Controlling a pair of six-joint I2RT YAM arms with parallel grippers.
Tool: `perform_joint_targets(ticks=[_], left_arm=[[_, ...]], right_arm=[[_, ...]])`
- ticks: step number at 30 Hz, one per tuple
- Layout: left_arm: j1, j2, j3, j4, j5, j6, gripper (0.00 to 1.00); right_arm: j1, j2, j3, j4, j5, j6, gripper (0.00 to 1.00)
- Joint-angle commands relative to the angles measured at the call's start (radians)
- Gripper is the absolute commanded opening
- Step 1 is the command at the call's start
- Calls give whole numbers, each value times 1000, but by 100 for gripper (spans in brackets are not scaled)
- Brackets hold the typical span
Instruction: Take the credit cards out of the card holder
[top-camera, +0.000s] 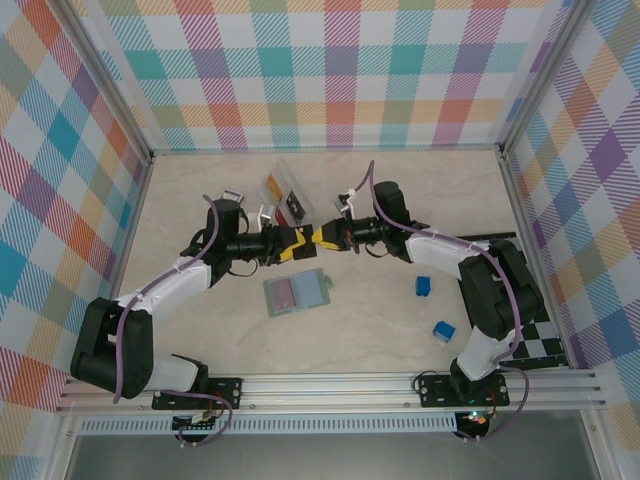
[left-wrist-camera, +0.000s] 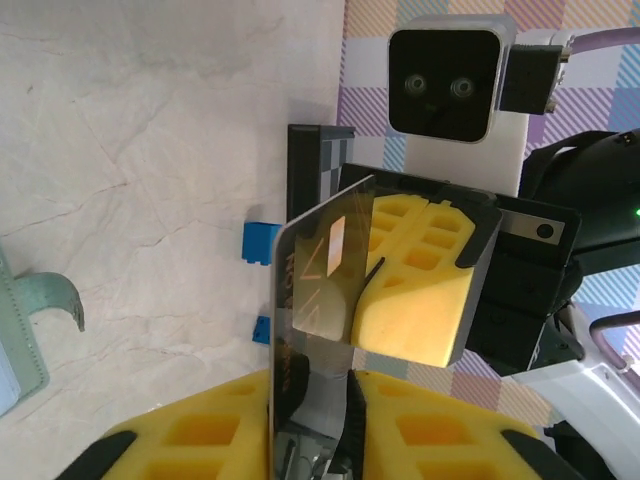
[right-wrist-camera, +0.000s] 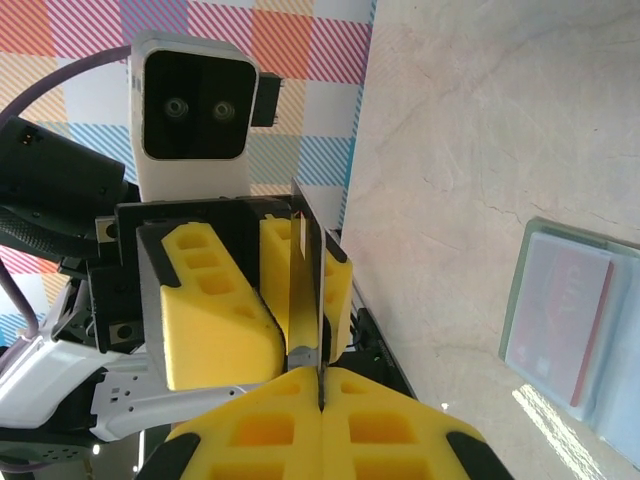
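Observation:
A shiny black credit card (top-camera: 311, 238) hangs on edge above the table between my two grippers. My right gripper (right-wrist-camera: 321, 385) is shut on the near end of the card (right-wrist-camera: 305, 290). My left gripper (left-wrist-camera: 310, 385) faces it, with its yellow fingers closing on both faces of the card (left-wrist-camera: 320, 270). In the top view the left gripper (top-camera: 297, 243) and right gripper (top-camera: 325, 238) meet tip to tip. The sage-green card holder (top-camera: 297, 293) lies open on the table just in front of them, with a red card (right-wrist-camera: 590, 330) in its pale pocket.
A clear compartment tray (top-camera: 285, 195) stands behind the grippers. Two small blue blocks (top-camera: 424, 286) (top-camera: 443, 330) lie to the right. A black-and-white checkered board (top-camera: 540, 345) sits at the right edge. Patterned walls enclose the table.

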Motion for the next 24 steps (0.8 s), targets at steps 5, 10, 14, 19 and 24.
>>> perform_joint_targets(ticks=[5,10,14,19,24], left_arm=[[-10,-64,0,-51,-76,48,0],[-10,-73,104,-412,-228,200,0],[-15,-36,206,-718,-432,268,0],[-41,63,349,-862,-617,256,0],[-87,238,567,-993,-813,252,0]], right_arm=[[2,-44,28,-169,25,-104,12],[0,-105,101,-527,212,-276,49],[1,-175,118,-693,406,-356,69],[-2,-241,86,-799,569,-385,93],[-11,-289,12,-768,580,-374,99]])
